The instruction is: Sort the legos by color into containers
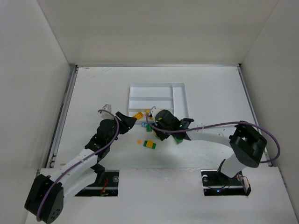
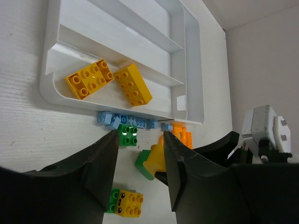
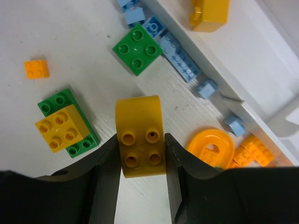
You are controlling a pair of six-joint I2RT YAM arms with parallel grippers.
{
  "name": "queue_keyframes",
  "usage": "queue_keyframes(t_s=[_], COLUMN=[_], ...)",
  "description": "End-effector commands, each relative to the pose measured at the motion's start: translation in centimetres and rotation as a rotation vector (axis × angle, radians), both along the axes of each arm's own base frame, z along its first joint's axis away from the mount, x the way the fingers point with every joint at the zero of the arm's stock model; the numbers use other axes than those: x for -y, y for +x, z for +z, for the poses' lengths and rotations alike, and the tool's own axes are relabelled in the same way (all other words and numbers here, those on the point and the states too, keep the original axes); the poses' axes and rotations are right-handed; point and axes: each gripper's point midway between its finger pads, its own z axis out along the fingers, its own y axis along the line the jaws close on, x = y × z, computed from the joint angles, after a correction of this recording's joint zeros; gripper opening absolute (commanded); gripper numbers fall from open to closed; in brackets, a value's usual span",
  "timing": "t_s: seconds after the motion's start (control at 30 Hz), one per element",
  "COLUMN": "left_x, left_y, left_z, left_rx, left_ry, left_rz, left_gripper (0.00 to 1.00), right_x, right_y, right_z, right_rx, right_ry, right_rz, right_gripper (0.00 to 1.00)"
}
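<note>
Your right fingers point(image 3: 105, 186), bottom of frame, squeeze one yellow brick point(image 3: 140, 140). Your left fingers point(image 2: 100, 168) are apart and hold nothing. Two yellow bricks point(image 2: 91, 79) lie in the tray point(image 2: 131, 23), near left. Many loose bricks point(image 3: 138, 49) lie on the surface point(image 3: 70, 28), so you have hardly started.

White table point(image 1: 93, 88), plain white walls point(image 1: 28, 70) around it; metal rail point(image 1: 62, 116) at left edge

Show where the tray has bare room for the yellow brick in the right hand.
In the tray, the middle and far long sections and the narrow crosswise one are free. The near section holds two yellow bricks. Crowded: the table along its near wall, with light blue bricks, a green brick and orange bricks.
</note>
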Motion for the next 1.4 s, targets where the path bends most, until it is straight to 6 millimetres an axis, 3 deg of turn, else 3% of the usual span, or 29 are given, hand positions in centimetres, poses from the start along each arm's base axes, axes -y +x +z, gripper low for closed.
queue_keyframes(t_s=[0.0,0.2,0.43,0.67,0.87,1.37], left_x=[0.6,2.0,2.7,2.2,1.5,1.7], left_y=[0.3,0.4,0.1,0.4,0.8,1.8], left_z=[2.4,6.3,10.6,11.1,10.3,12.1], left_rx=[0.056,0.154,0.275,0.294,0.274,0.316], left_ry=[-0.048,-0.116,-0.308,-0.433,-0.437,-0.509], left_rz=[-0.013,-0.042,-0.045,-0.01,0.023,0.023], left_gripper=[0.44,0.54,0.64,0.68,0.67,0.55], right_x=[0.2,1.8,-1.9,-5.2,-5.5,-6.9], right_y=[1.4,3.8,4.5,4.9,5.4,5.1], right_z=[4.5,11.1,16.0,18.1,19.5,20.3], right_rx=[0.073,0.076,-0.066,-0.247,-0.365,-0.58], right_ry=[0.148,0.486,0.965,1.226,1.38,1.549], right_rz=[-0.078,-0.267,-0.338,-0.338,-0.342,-0.329], right_gripper=[0.28,0.22,0.23,0.22,0.21,0.22])
